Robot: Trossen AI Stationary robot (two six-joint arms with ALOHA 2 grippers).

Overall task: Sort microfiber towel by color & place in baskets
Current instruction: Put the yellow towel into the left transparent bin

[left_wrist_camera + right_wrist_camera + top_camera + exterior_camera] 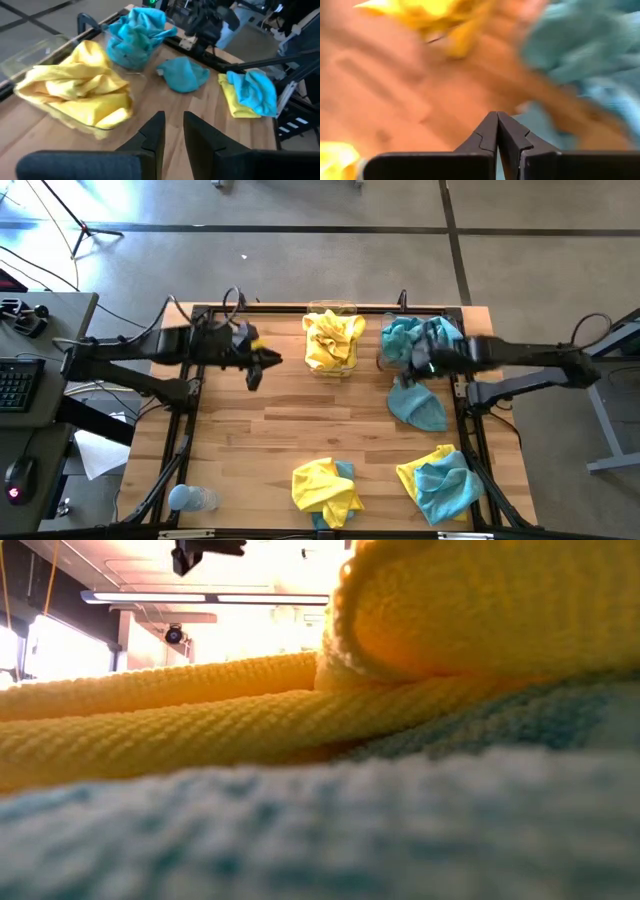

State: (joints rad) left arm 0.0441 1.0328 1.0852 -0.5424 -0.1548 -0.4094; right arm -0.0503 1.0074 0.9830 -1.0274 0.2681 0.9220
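Observation:
Two clear baskets stand at the table's far edge: one holds yellow towels (333, 340), the other teal towels (420, 338). A single teal towel (418, 406) lies flat on the wood just in front of the teal basket. Two mixed yellow-and-teal heaps (325, 488) (440, 480) rest near the near edge. My left gripper (262, 366) (172, 127) hovers left of the yellow basket (75, 95), open by a narrow gap and empty. My right gripper (410, 368) (496, 116) is shut with nothing between its fingers, by the teal basket's near side, over the loose teal towel's far end.
A pale blue bottle (190, 498) lies at the near left corner. Bare wood shows in the table's middle (300, 415). In the low view, yellow cloth (250, 710) and teal cloth (320, 830) right at the camera block nearly everything. A desk with a keyboard stands left of the table.

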